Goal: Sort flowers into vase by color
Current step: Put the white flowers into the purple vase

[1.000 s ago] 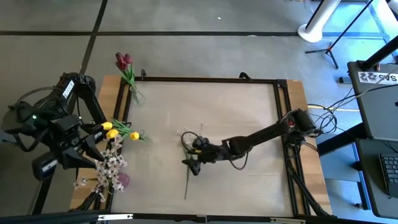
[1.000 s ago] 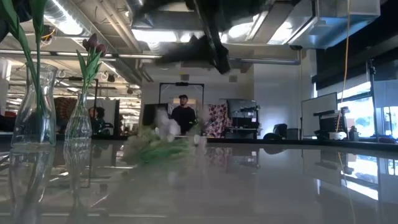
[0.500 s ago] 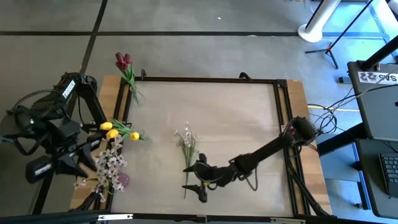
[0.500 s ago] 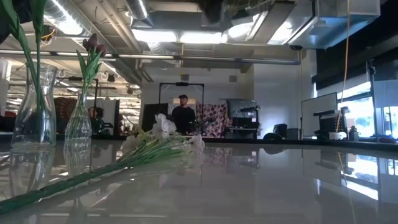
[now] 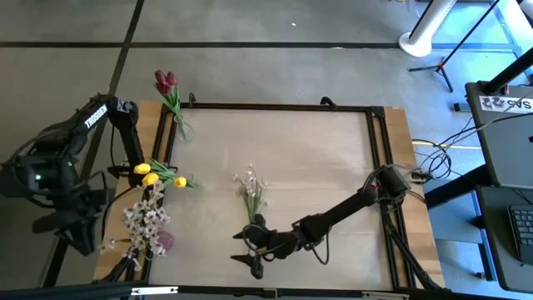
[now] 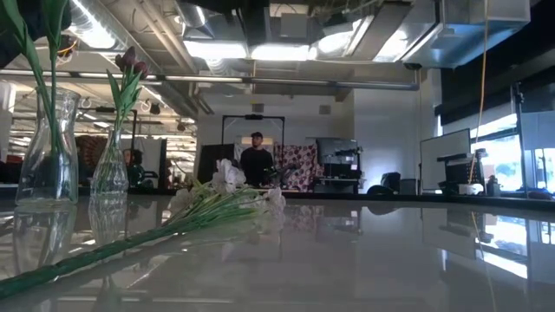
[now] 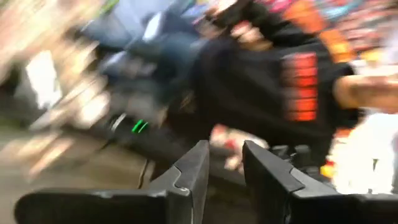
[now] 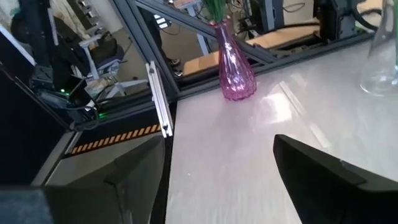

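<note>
A spray of tiny white blossoms (image 5: 250,193) lies flat on the table, its green stalk (image 6: 104,251) running toward the near edge. My right gripper (image 5: 245,252) hovers open over the stalk's lower end; nothing shows between its fingers in the right wrist view (image 8: 221,149). At the left edge, dark red tulips (image 5: 165,82) stand in a clear vase, yellow tulips (image 5: 151,173) in another, and white blossoms (image 5: 146,221) in a pink vase (image 8: 236,76). My left gripper (image 5: 83,240) is off the table's left side, with a narrow empty gap between its fingers (image 7: 224,168).
A black metal frame (image 5: 275,107) borders the table. The three vases crowd the left edge. The clear vases (image 6: 52,147) rise at the left of the low view. A person stands in the room far behind the table.
The white spray, blurred and in motion a second ago, has settled flat on the table. My right gripper has gone toward the near edge and somewhat left, along the stalk to its lower end. My left arm has swung away from the vases, off the table's left side, rolling its wrist.
</note>
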Tool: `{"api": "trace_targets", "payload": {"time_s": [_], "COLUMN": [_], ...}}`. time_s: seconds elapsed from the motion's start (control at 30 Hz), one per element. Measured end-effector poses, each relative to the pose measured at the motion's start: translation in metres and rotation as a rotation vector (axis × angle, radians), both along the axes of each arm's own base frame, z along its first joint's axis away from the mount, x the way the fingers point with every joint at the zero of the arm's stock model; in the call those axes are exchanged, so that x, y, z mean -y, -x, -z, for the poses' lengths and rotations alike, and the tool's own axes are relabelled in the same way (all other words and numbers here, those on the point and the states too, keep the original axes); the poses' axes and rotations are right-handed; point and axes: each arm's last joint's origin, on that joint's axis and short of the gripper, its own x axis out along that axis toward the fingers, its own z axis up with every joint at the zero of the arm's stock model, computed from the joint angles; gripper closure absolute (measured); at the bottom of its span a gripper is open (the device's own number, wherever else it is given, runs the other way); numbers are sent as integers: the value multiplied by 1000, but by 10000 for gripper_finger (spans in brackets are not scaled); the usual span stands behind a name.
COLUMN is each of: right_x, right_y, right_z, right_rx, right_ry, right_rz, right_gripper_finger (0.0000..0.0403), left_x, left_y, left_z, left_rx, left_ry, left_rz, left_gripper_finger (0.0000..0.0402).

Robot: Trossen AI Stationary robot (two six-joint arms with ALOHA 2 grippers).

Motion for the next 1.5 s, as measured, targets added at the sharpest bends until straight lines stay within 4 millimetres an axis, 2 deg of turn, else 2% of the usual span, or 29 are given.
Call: {"api": "trace_targets", "payload": {"time_s": [0.13, 0.27, 0.43, 0.57, 0.67, 0.93, 1.1, 1.27, 1.4, 1.5], "right_x": [0, 0, -3, -8, -9, -6, -1, 1, 2, 2], "right_y": [0, 1, 3, 7, 7, 5, 3, 3, 4, 5], "right_z": [1, 2, 4, 7, 7, 6, 7, 10, 12, 13], "right_rx": [-15, -27, -43, -73, -80, -74, -82, -112, -136, -153], "right_ry": [-21, -42, -53, -45, -64, -77, -134, -196, -231, -236], "right_rz": [8, 15, 12, -10, -12, 12, 68, 113, 132, 139], "right_gripper_finger": [102, 102, 102, 102, 102, 102, 102, 102, 102, 102], "left_x": [-4, -9, -13, -15, -18, -19, -25, -28, -25, -24], "left_y": [10, 17, 23, 26, 33, 67, 83, 86, 88, 85], "left_z": [18, 36, 42, 42, 50, 101, 138, 174, 211, 229], "left_rx": [-227, -304, -279, -153, -93, 8, 101, 254, 321, 379], "left_ry": [-148, -377, -477, -471, -528, -721, -818, -854, -872, -852], "left_rz": [89, 162, 181, 95, 103, 291, 321, 290, 316, 277], "left_gripper_finger": [321, 331, 345, 358, 368, 389, 392, 392, 392, 392]}}
